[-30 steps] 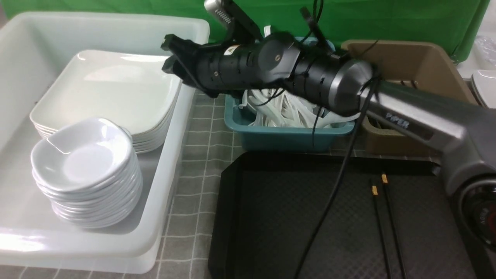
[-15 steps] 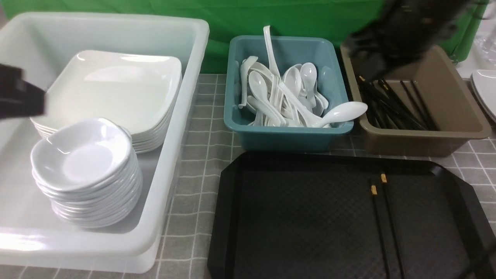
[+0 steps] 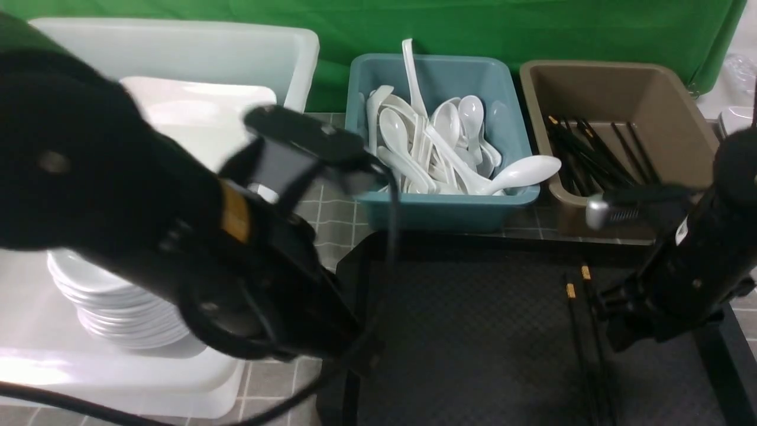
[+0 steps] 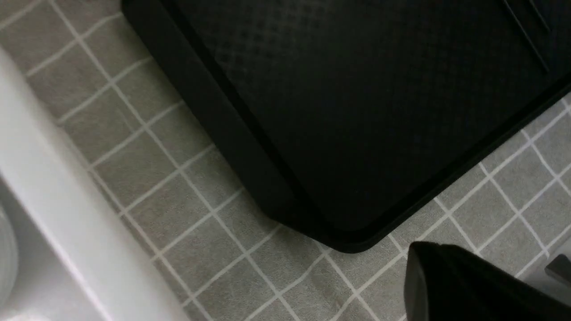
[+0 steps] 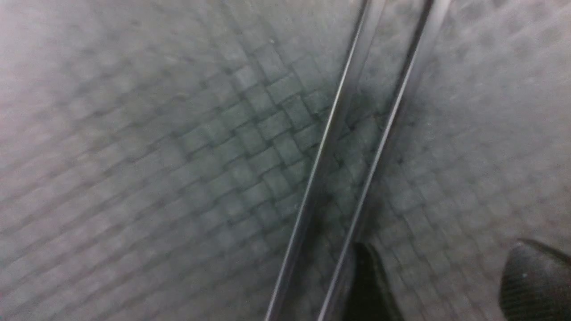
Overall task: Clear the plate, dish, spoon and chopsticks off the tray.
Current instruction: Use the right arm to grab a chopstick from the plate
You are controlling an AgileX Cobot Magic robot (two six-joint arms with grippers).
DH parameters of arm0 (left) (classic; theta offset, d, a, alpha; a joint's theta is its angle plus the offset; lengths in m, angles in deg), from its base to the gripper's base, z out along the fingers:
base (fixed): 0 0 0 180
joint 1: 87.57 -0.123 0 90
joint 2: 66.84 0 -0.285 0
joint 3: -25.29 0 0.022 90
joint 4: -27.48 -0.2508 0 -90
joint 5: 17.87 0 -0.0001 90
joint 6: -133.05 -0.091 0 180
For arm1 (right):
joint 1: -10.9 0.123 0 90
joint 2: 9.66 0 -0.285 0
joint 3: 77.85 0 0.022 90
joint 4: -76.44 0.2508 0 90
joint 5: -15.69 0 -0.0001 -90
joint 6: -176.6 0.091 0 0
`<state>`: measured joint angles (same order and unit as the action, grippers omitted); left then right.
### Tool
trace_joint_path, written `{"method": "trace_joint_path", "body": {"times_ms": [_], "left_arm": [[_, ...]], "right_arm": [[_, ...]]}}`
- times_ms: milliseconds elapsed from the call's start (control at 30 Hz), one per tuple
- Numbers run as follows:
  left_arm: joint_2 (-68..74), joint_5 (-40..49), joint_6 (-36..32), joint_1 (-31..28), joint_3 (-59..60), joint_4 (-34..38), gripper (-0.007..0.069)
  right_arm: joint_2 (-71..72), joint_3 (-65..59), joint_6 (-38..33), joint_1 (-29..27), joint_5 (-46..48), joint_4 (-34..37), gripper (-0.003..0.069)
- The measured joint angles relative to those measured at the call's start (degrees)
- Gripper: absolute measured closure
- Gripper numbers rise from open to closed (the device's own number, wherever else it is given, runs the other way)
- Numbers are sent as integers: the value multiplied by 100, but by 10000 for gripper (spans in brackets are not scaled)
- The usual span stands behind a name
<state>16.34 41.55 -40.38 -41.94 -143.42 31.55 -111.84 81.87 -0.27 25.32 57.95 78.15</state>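
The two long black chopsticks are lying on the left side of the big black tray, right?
Not quite: the long thin black chopsticks with gold bands lie on the right side of the large black plastic tray, as the front view shows.

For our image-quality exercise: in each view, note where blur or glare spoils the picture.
Front view: left arm motion-blurred, glare on the white tub. Left wrist view: sharp, tray dark. Right wrist view: chopsticks softly blurred.
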Motion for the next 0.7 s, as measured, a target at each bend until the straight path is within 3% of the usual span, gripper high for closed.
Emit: {"method": "trace_joint_path", "body": {"times_ms": [333,400,433,533,700], "left_arm": [[92,-104,328,70,0,-196,623],[85,-104,355,70,0,-213,623],[73,-104,391,70,0,-250,623],[37,-104,443,70,0,-321,623],[-63,-112,561,70,0,-407,623]], "right_arm": [[-740,-58,49,0,-612,-19,295],[-765,-46,19,0,-600,-40,333],[-776,-33,-38,-13,-585,-104,437],[-769,-15,-102,-39,-522,-117,583],[-482,-78,-242,-39,0,20,591]]}}
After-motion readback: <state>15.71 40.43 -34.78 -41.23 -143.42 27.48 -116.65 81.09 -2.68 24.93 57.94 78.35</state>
